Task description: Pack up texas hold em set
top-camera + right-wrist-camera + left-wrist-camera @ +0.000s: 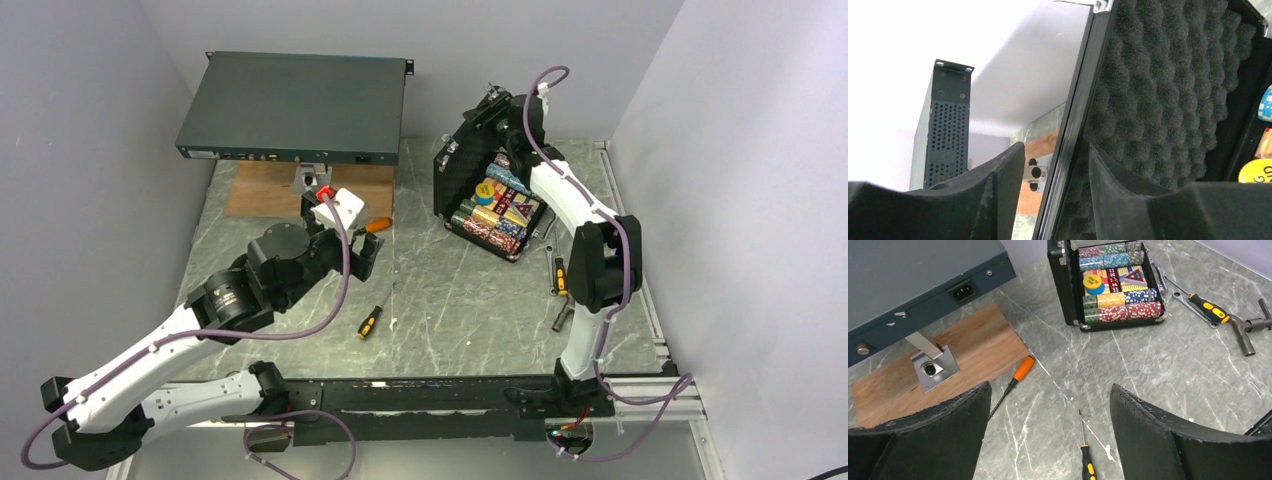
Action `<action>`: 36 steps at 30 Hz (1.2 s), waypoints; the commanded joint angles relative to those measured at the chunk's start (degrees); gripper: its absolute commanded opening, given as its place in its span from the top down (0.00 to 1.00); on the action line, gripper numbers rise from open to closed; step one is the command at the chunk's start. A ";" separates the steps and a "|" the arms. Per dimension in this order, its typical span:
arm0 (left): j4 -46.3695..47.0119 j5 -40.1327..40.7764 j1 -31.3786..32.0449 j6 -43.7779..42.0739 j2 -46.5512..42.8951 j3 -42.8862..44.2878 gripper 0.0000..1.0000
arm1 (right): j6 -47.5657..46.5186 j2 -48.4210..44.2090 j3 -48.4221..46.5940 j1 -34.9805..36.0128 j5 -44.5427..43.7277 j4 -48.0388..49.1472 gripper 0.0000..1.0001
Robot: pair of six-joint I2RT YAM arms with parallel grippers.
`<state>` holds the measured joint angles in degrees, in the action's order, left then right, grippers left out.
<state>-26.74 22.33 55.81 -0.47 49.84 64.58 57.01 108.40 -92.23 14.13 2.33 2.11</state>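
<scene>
top view, with wrist views. the case (480,242) sat at about 1 o'clock on the table (460,310), its foam-lined lid (462,170) standing nearly upright on the case's 10 o'clock side. inside lay the chip rows (1120,311), a card box (1132,277) and a yellow disc (1092,279), packed side by side and filling the tray. the right gripper (1057,150) was at the lid's top edge, at 12 o'clock of the case, one finger on the outer face and one on the foam side. a gap showed between the outer finger and the rim, so the jaws stood apart and did not clamp the lid. the left gripper (1049,390) hung at about 9 o'clock of the table's centre, well apart from the case, jaws spread wide with nothing between them. below and near it lay two screwdrivers (1023,369), which are not part of the set. the rack (295,100) stood at 11 o'clock on a wood board (988,340), and more tools (1210,307) lay just beside the case at its 3 o'clock side. judged from this state, filling was done or nearly so, as no set piece showed outside the case. what was left was to swing the lid down toward 4 o'clock and fasten it. the latches could not be made out.
</scene>
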 commanded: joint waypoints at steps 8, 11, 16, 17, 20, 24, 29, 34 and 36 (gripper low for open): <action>4.51 4.57 0.07 -2.58 -1.14 -0.67 0.11 | 4.46 -1.48 2.70 -0.13 -1.48 3.50 0.84; 3.83 4.31 0.11 -2.41 0.14 -0.21 0.12 | 3.54 -3.12 4.44 -0.75 -2.17 1.72 0.98; 3.45 4.24 0.09 -1.74 0.88 0.03 0.12 | 2.13 -9.56 12.33 -2.87 -3.82 2.69 1.00; 3.62 4.33 0.09 -1.73 0.72 -0.17 0.12 | 0.99 -11.01 13.80 -3.37 -3.94 2.66 1.00; 3.73 4.51 0.09 -1.75 0.64 -0.27 0.12 | -3.08 -15.25 17.78 -4.48 -4.74 2.30 0.93; 3.40 3.66 0.09 -1.08 0.95 0.04 0.12 | -6.63 -18.98 22.37 -6.16 -3.40 1.63 0.74; 3.00 2.97 0.09 -0.62 1.58 0.40 0.12 | -8.53 -24.16 29.13 -8.54 -2.01 -0.22 0.69; 2.50 2.60 0.11 -0.14 1.92 0.80 0.12 | -11.26 -30.48 34.86 -10.36 -5.10 -3.07 0.65; 2.44 2.28 0.17 0.06 1.72 0.75 0.12 | -12.92 -32.33 36.20 -10.74 -5.99 -5.14 0.64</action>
<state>-24.80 25.30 55.81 -1.63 51.77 63.75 48.51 81.14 -57.63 4.03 -1.50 -0.60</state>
